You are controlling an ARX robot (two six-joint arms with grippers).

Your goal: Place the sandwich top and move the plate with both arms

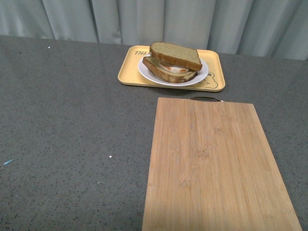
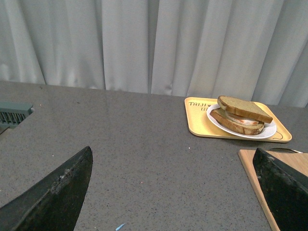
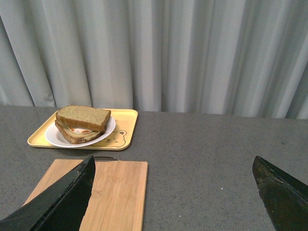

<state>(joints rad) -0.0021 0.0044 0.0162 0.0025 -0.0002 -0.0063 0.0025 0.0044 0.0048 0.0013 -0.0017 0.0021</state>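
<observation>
Sandwich top sits on egg slice in plate, inside yellow tray; left claw & right claw both wide open, empty.

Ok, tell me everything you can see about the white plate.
The plate is small, round and white, with a shallow rim and a smooth, glossy look. It sits flat on the yellow tray, at the far side of the table beyond the wooden cutting board. On it lies a sandwich: the sandwich top rests slightly askew over a fried-egg slice. Neither gripper touches it.
</observation>
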